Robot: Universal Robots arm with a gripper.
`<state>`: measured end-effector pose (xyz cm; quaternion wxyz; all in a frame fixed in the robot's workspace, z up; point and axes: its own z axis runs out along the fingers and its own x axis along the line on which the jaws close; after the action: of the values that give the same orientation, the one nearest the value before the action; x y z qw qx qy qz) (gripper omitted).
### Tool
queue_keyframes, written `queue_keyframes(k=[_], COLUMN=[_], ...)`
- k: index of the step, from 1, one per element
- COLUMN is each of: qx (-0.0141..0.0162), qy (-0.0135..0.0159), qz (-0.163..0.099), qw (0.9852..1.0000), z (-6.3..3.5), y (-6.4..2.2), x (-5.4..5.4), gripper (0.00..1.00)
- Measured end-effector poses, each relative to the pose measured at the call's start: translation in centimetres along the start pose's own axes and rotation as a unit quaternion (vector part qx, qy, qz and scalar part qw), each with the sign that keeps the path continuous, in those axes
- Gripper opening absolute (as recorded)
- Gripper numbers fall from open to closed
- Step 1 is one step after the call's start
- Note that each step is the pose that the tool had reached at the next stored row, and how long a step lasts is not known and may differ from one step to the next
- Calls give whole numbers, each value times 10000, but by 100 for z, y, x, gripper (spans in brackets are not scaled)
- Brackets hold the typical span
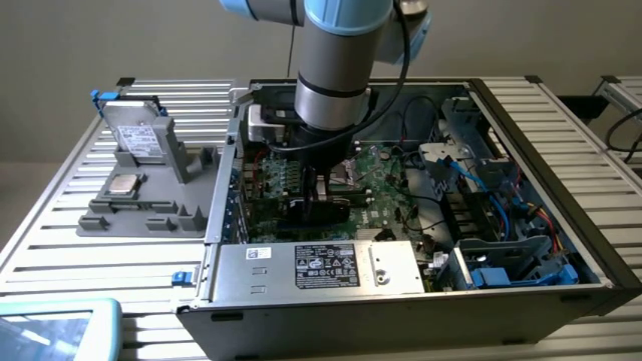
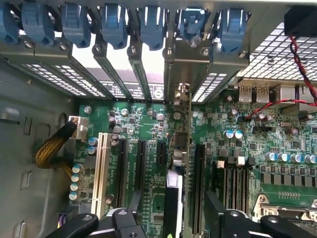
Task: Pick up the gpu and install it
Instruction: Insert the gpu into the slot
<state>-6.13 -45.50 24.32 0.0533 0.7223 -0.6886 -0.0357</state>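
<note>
In the exterior view the arm (image 1: pixel 336 68) hid most of the gripper (image 1: pixel 319 197) and the card under it. In the wrist view the gpu (image 2: pixel 189 144) stood edge-on in a motherboard (image 2: pixel 148 129) slot, its silver bracket (image 2: pixel 184 74) up at the case (image 1: pixel 522 316) rear; lower part cut off. Gripper fingers (image 2: pixel 94 223) stood wide apart on either side of the card, gripping nothing.

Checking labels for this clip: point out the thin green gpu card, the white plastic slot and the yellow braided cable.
Thin green gpu card (image 2: pixel 189 139): wrist view, its thin edge.
White plastic slot (image 2: pixel 102 168): wrist view, mid-length.
Yellow braided cable (image 2: pixel 49 148): wrist view, its bend.
</note>
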Motion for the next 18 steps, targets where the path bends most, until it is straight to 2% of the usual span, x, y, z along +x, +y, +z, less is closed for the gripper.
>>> queue_keyframes(k=[1, 5, 13, 16, 18], qx=[8, 28, 28, 38, 43], qy=[2, 16, 35, 45, 44], qz=[1, 3, 5, 7, 4], qw=[10000, 10000, 10000, 10000, 10000], z=[-17, -138, -462, -523, -522], y=[3, 18, 72, 90, 92], x=[-1, 0, 7, 8, 7], gripper=[62, 62, 62, 62, 62])
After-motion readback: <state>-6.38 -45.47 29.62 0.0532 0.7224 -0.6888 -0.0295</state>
